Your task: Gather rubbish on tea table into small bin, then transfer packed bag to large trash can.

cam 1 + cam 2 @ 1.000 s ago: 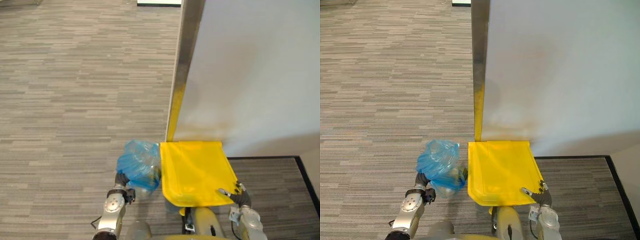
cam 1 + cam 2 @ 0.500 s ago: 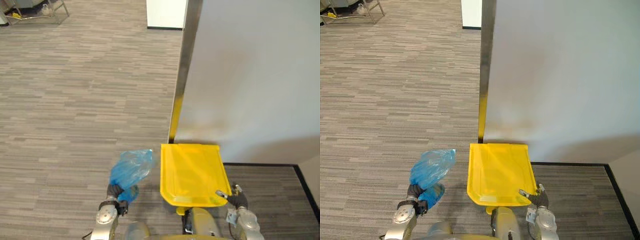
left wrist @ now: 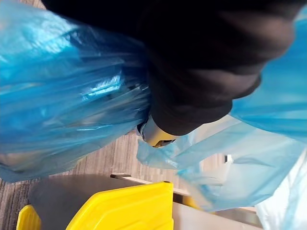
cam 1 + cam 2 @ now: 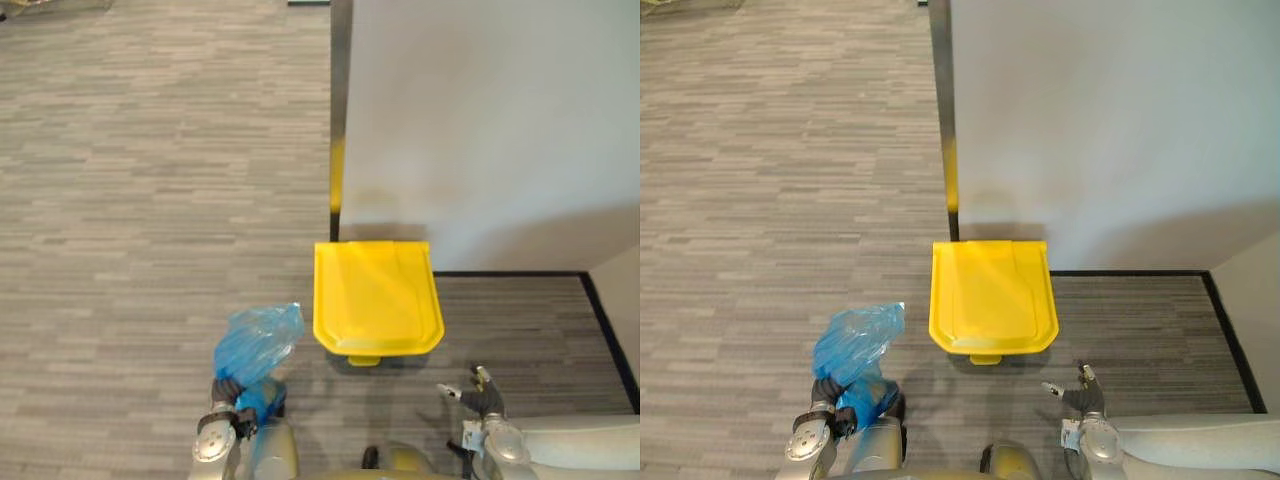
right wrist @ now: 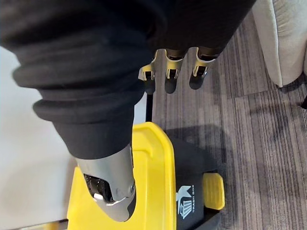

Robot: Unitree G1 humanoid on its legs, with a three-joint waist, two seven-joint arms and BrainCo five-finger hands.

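A blue bag (image 4: 258,343) of thin, crinkled plastic is gripped by the left robot hand (image 4: 228,388) – its gathered neck is clenched in the hand, and in the left wrist view the plastic is seen bunched round the thumb (image 3: 154,135). The bag is held low on the robot's left, near the trash can (image 4: 376,298) but apart from it, with its loose upper part puffed up above the hand. Whether it touches the floor (image 4: 150,200) cannot be told.

The trash can is set against a pale wall (image 4: 480,120), beside a dark upright edge marked with yellow. Its yellow lid is closed flat, and a yellow pedal (image 5: 214,190) is seen at the base of its dark body.

The right robot hand (image 4: 472,392) is held low on the robot's right, in front of the trash can and clear of it – nothing is grasped. Its fingers (image 5: 171,81) are kept straight and loose, with the thumb spread apart from them.
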